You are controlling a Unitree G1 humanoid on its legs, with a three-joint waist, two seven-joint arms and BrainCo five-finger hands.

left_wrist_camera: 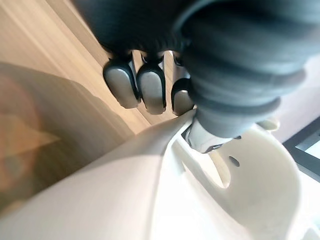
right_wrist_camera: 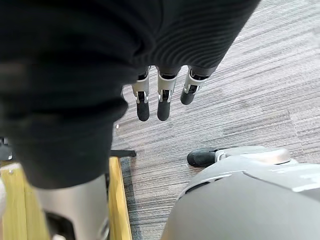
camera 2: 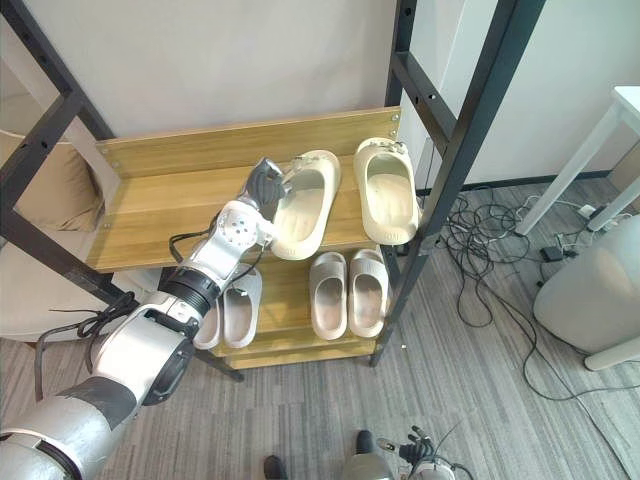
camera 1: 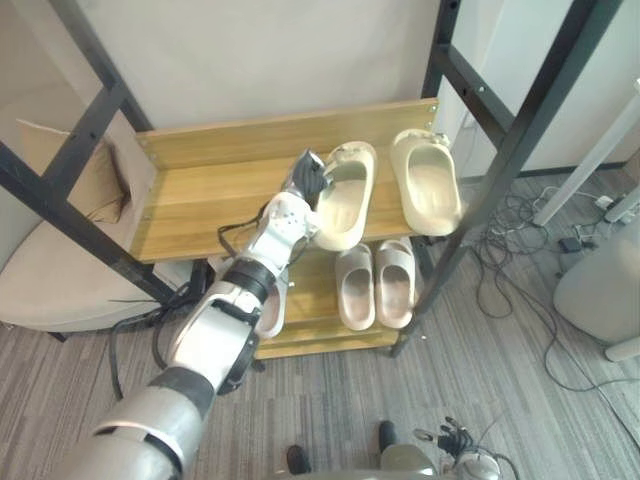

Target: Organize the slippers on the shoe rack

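left robot hand [camera 2: 262,188] pinching side wall of cream slipper [camera 2: 305,205] on shoe rack top shelf [camera 2: 165,205], just beside its mate [camera 2: 388,190]. right robot hand [right_wrist_camera: 143,102] hangs over floor [right_wrist_camera: 250,100], fingers [right_wrist_camera: 163,102] straight, empty.

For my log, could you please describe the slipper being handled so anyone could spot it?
Look at the top shelf of the rack. The left slipper, askew in the left robot hand, is it; the right slipper lies untouched.

— What's the shoe rack [camera 1: 200,190] made of?
— Pale wood, smooth satin grain. Its frame [camera 2: 467,140] is matt black metal.
— And the slippers [camera 1: 432,185]?
— Cream moulded plastic, smooth and matt. The floor [camera 1: 500,390] is grey ribbed carpet.
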